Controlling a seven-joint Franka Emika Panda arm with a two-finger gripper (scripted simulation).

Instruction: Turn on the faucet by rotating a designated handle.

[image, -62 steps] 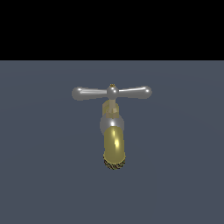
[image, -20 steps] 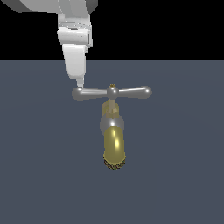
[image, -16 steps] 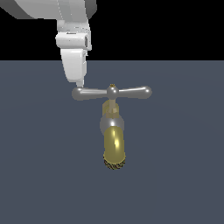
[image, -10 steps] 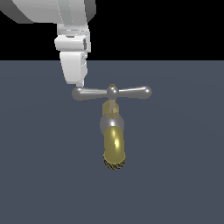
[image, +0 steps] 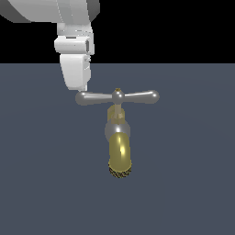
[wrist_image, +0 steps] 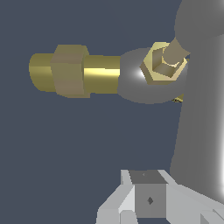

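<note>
Slate-grey ground under black backdrop: in the exterior view we log the faucet [image: 119, 149] at centre, its handle [image: 117, 97] level, and the claw [image: 81, 90] touching the arm-end on that view's left. Wrist view: we list the handle [wrist_image: 199, 87] close beside the claw [wrist_image: 148, 201]; claw state we cannot tell.

A flat, matte slate-blue surface [image: 193, 183] fills the lower part of the exterior view from the left edge to the right edge, plain and without seams, marks or furniture. Above its straight far edge lies a band of solid black [image: 174, 32], with no walls, windows or lamps to be seen. The light is soft and even, and the wrist view shows the same dark blue-grey backdrop.
</note>
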